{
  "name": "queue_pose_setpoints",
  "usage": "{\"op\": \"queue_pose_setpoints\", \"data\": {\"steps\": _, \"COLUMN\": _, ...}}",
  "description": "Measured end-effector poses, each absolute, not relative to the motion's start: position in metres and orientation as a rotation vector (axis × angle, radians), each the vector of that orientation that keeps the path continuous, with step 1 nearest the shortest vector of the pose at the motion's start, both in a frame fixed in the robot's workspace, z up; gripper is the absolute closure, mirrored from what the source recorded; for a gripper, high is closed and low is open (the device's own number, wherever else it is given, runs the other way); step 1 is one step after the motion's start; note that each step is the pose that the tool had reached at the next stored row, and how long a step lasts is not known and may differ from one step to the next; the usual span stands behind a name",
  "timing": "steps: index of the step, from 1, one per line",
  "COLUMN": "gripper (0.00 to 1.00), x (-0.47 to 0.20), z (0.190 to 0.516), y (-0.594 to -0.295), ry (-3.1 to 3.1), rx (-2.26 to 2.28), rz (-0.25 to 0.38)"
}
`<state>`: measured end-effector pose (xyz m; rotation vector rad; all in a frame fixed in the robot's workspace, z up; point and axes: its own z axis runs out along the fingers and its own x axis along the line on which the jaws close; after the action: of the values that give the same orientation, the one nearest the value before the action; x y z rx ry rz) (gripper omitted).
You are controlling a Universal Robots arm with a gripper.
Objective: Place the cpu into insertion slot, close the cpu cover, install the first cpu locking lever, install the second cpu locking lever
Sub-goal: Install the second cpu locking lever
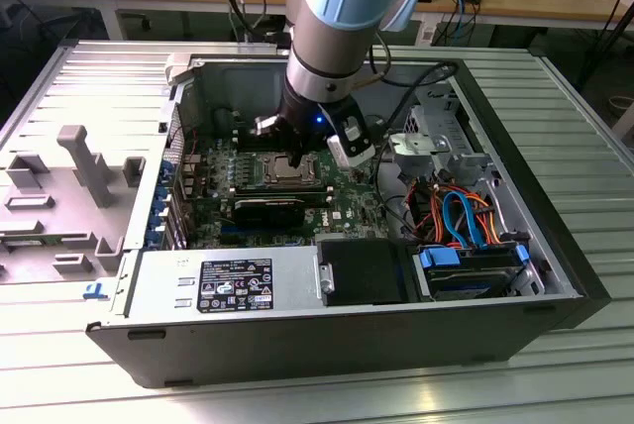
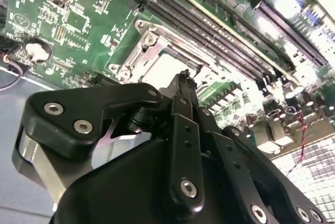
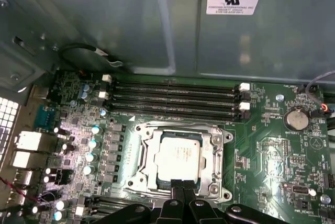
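From my remote station I see the gripper (image 3: 183,199) at the near edge of the first wrist view, its black fingers (image 3: 182,190) drawn together into a narrow tip with nothing between them. That tip hangs directly over the near edge of the insertion slot (image 3: 180,161). In the second wrist view the same gripper (image 2: 184,75) points at the socket, tips pressed close.

Just beyond the tip, the cpu (image 3: 179,157) lies flat in the slot, its dull silver top facing up. The cpu cover (image 3: 147,153) is down around it, a silvery frame whose window shows the chip. I cannot tell from either wrist view whether the locking levers are latched.

Past the socket run four long black memory slots (image 3: 175,98) on the green motherboard (image 3: 272,150), with a round coin battery (image 3: 296,119) off to one side. Behind them rises the grey wall of the computer case (image 3: 131,20).

In the exterior view the arm (image 1: 337,18) reaches down into the open case (image 1: 327,340), which lies on a ribbed metal table (image 1: 89,384). The gripper (image 1: 295,159) sits just over the socket (image 1: 280,168). Orange and blue cables (image 1: 461,211) crowd the exterior view's right, and wooden benches (image 1: 515,3) stand furthest back.
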<state>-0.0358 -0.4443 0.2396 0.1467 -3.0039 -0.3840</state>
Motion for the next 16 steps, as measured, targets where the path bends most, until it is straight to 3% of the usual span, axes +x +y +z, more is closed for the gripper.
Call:
{"op": "queue_pose_setpoints", "data": {"steps": 4, "gripper": 0.89, "x": -0.035, "z": 0.240, "y": -0.433, "ry": -3.010, "rx": 0.143, "rz": -0.315}}
{"op": "queue_pose_setpoints", "data": {"steps": 7, "gripper": 0.89, "x": -0.035, "z": 0.241, "y": -0.419, "ry": -3.015, "rx": 0.137, "rz": -0.223}}
{"op": "queue_pose_setpoints", "data": {"steps": 16, "gripper": 0.89, "x": -0.035, "z": 0.253, "y": -0.416, "ry": -3.018, "rx": 0.134, "rz": -0.158}}
